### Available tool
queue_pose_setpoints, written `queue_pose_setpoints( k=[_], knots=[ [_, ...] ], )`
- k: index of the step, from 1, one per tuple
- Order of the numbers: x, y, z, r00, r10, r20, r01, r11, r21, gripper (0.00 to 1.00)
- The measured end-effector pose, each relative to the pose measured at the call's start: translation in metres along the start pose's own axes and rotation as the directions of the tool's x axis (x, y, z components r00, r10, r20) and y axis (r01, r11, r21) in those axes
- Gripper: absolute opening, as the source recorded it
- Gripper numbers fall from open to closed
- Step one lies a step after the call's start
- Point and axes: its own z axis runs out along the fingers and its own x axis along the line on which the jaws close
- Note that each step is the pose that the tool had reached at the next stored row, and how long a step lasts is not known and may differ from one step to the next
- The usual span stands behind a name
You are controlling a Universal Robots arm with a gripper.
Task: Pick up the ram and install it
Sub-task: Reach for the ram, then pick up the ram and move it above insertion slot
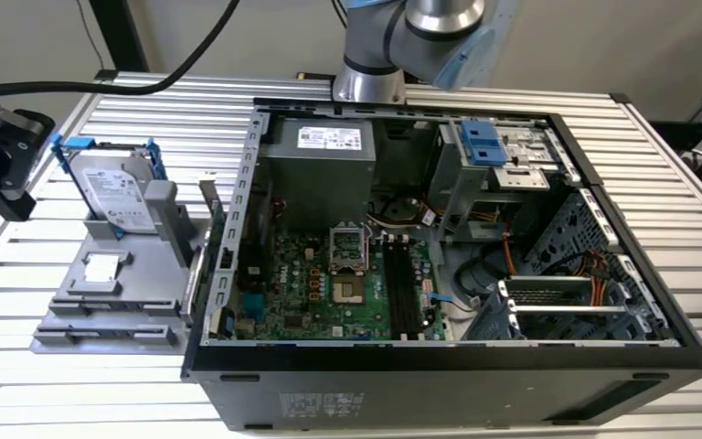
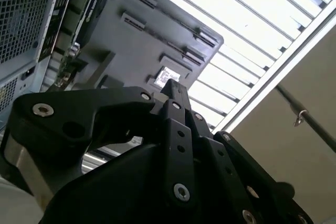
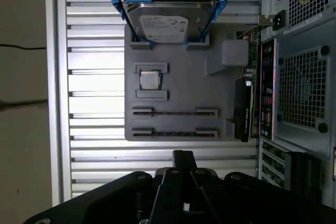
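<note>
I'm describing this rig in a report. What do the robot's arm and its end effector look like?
The robot arm has rounded silver-grey metal joints with a light-blue cap. In the second wrist view the end effector is matte black, built from flat hinged links dotted with small silver screw heads. A thick black cable curves down on the exterior view's left.

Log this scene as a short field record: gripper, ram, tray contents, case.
gripper: shut, holding nothing, above the table beside the tray
ram: likely the thin dark strip on edge in a long tray holder; not gripped
tray contents: hard drive, processor chip, black card
case: open on its side, motherboard exposed
task state: ram not picked up
</note>
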Motion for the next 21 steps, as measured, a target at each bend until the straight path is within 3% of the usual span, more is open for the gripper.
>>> queue_pose_setpoints(
  k=[16,21],
  knots=[
    [0.0000,0.0000,0.0003,1.0000,-0.003,0.0000,0.003,1.0000,-0.0001,0.00],
    [0.0000,0.0000,0.0003,0.9958,-0.091,-0.0041,0.091,0.9958,-0.0020,0.00]
  ],
)
